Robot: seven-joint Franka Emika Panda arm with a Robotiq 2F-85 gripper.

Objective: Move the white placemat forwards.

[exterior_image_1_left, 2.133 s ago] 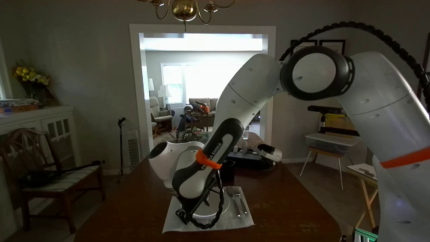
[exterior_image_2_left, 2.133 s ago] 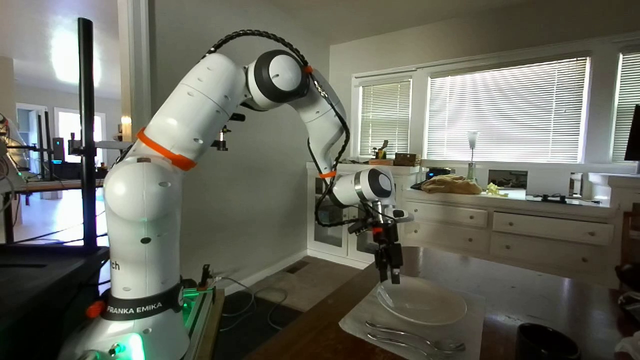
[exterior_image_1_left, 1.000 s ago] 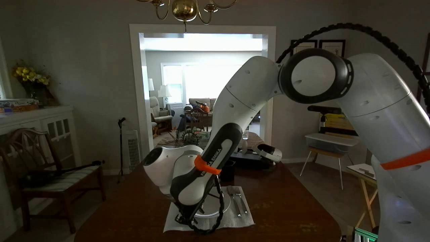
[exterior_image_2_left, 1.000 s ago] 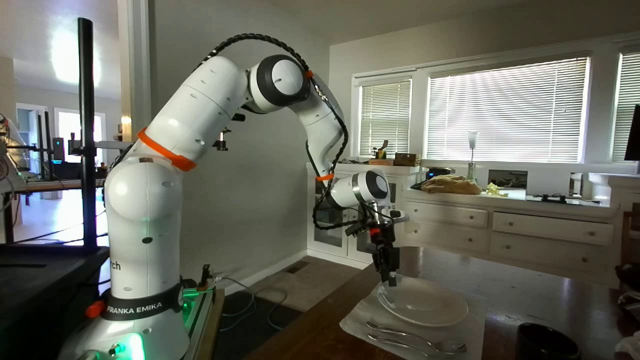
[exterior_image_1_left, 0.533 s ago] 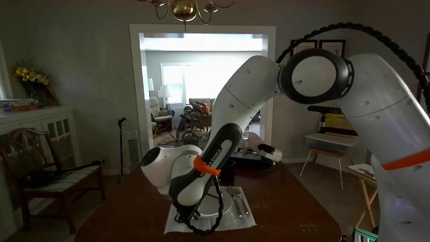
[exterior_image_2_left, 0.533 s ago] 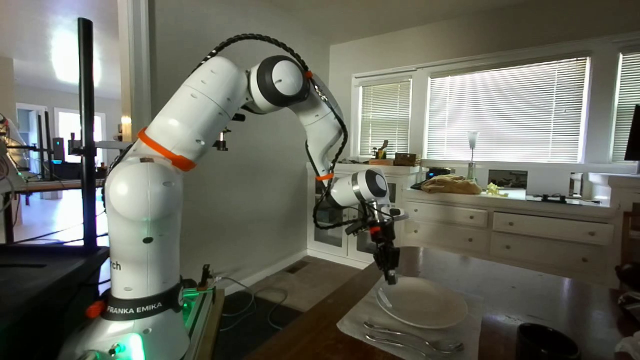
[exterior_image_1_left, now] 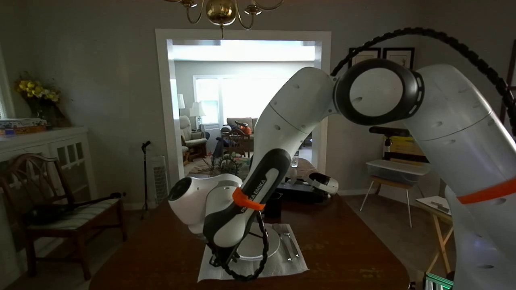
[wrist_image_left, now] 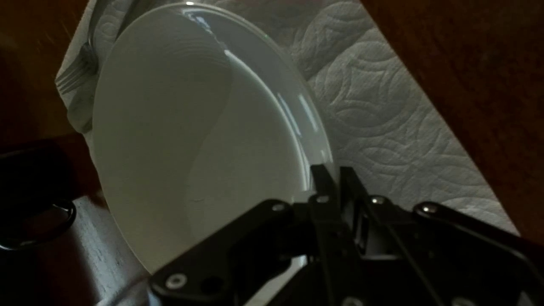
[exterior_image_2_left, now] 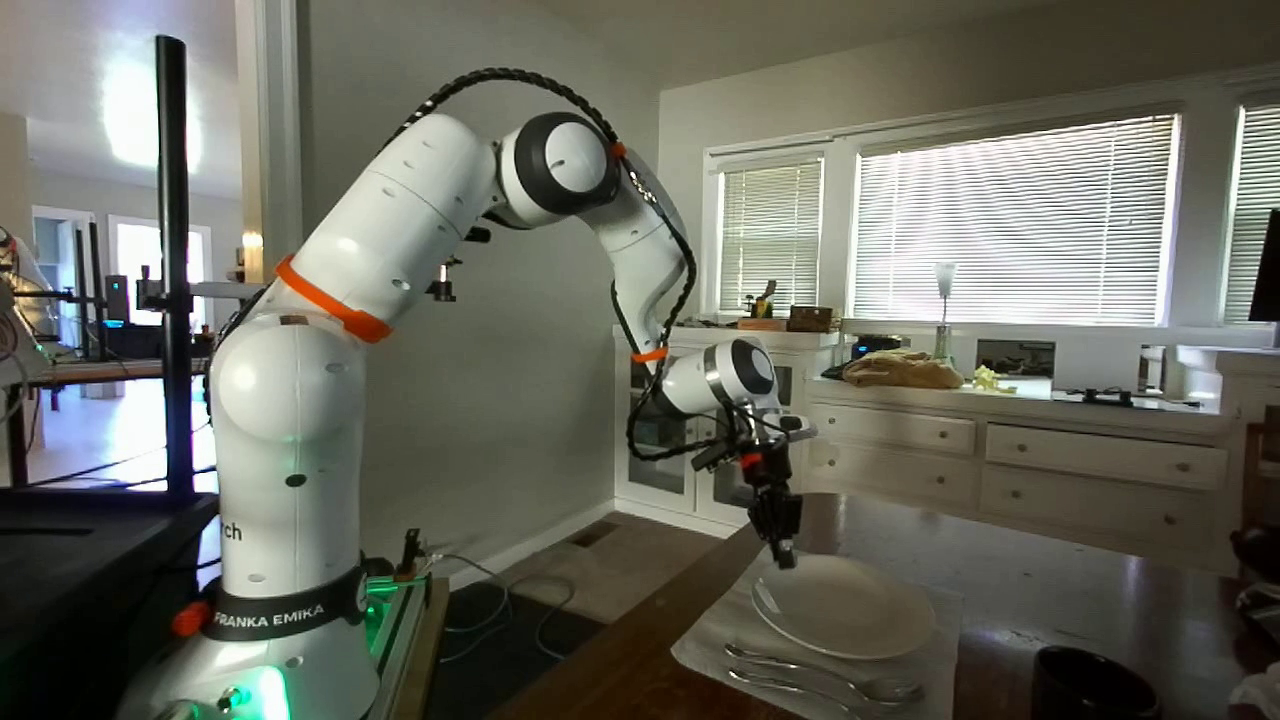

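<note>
The white placemat [wrist_image_left: 382, 106] lies flat on the table [exterior_image_2_left: 1060, 580], under the plate [wrist_image_left: 191, 127] and below the gripper [wrist_image_left: 333, 169], a bare strip of it running just outside the plate's rim; its long axis is hard to tell with so much covered. The jaws stand close together, apparently pinching the rim rather than the mat, so moving forwards would probably rely on the plate dragging it. The mat looks quilted and papery, the plate round and glossy, fork [wrist_image_left: 76, 76] and spoon [wrist_image_left: 80, 112] metal, the table polished dark wood.
</note>
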